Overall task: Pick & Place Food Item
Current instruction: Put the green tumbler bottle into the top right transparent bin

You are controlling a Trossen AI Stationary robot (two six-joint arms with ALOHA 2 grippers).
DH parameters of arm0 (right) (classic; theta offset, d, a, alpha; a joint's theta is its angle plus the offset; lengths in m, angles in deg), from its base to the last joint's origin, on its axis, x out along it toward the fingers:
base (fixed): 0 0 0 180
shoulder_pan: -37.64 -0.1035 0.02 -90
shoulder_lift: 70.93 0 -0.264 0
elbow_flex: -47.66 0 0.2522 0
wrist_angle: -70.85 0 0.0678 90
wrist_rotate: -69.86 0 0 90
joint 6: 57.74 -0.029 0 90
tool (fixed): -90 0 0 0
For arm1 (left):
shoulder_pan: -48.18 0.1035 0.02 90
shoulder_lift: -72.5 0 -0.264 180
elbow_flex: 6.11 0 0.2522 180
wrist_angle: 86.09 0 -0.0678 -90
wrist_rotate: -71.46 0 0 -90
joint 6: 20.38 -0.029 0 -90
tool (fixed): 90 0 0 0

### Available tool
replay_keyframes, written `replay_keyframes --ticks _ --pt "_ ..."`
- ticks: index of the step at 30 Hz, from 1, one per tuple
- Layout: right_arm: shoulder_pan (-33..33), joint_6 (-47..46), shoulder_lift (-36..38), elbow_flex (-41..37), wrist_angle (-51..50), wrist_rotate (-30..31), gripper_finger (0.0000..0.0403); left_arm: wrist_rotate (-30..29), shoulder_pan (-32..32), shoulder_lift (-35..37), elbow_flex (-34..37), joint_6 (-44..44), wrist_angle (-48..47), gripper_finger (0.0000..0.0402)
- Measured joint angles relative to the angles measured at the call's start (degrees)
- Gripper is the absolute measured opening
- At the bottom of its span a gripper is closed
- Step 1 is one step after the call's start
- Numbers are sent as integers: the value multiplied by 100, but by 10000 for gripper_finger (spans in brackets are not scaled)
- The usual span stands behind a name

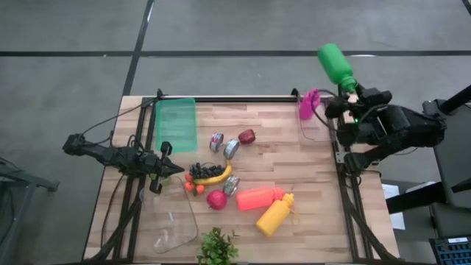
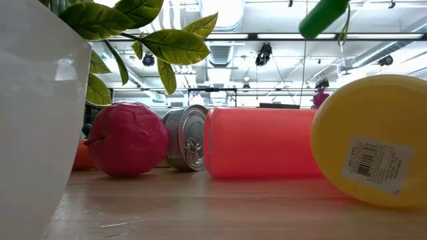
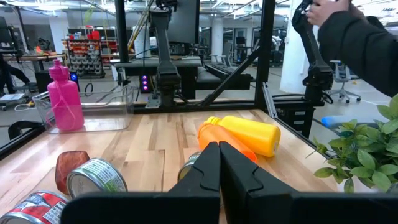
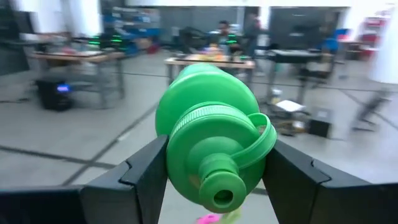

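High view: the right gripper point(image 1: 352, 94), raised past the table's point(image 1: 309, 162) far right corner, clamps a green bottle point(image 1: 336, 64). Right wrist view: both fingers point(image 4: 146, 171) pinch the rigid, smooth, likely light bottle at its cap end. Left gripper point(image 3: 219, 163) shut, empty.

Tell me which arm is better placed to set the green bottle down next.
The right. The right gripper holds the green bottle, raised past the table's far right corner. The left gripper is shut and empty, raised to the left of the grapes.
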State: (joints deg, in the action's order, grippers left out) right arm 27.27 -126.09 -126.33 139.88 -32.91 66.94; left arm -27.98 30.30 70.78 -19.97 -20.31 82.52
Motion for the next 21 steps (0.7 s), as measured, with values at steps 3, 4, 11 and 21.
replay_keyframes --ticks 3,4,11,21 --pt "547 21 0 -15 -2 -199 212 1 1 -1 -1 0 0 0" --pt "726 75 0 -16 -2 -333 212 1 0 0 -1 0 0 0" --pt "1807 421 13 -25 -2 -1664 212 1 0 0 0 0 0 0" --pt "3081 770 15 -25 -2 -3143 212 0 0 -1 0 0 0 0"
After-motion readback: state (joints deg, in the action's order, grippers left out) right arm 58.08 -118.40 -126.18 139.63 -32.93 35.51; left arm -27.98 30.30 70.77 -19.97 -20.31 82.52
